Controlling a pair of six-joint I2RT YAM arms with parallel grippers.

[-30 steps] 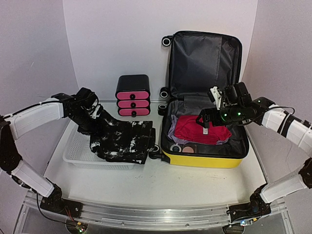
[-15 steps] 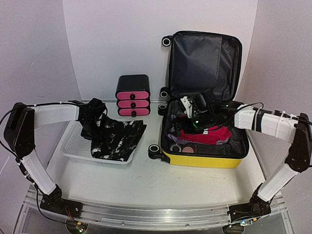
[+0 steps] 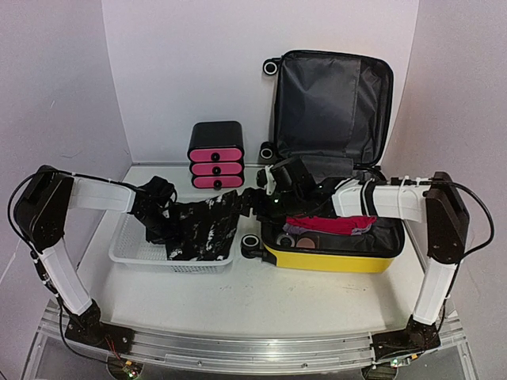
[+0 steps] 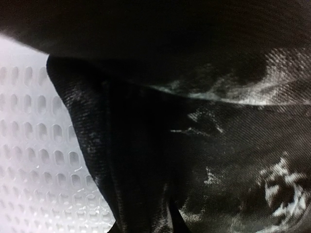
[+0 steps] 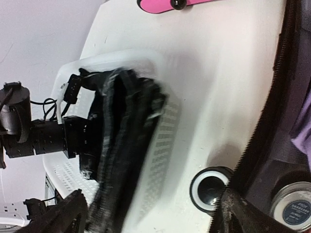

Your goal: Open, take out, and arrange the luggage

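Note:
The luggage [image 3: 333, 258] is a yellow suitcase lying open, its dark-lined lid [image 3: 333, 103] propped against the back wall. A red garment [image 3: 329, 224] and other clothes lie inside. My left gripper [image 3: 162, 215] is shut on a black-and-white garment [image 3: 202, 229] that drapes over the white basket [image 3: 131, 249]. This cloth [image 4: 194, 145] fills the left wrist view and hides the fingers. My right gripper [image 3: 257, 202] hovers over the suitcase's left edge, open, its fingers wide apart [image 5: 150, 218] and pointing at the garment [image 5: 121, 141].
A black-and-pink drawer box [image 3: 215, 154] stands at the back, left of the suitcase. A suitcase wheel [image 3: 251, 242] sticks out toward the basket, the same wheel [image 5: 210, 187] showing under my right gripper. Small round jars [image 3: 305, 240] sit in the suitcase's front corner.
My right gripper swung left from above the red garment to the suitcase's left edge, near the black-and-white garment. My left gripper moved down with the garment.

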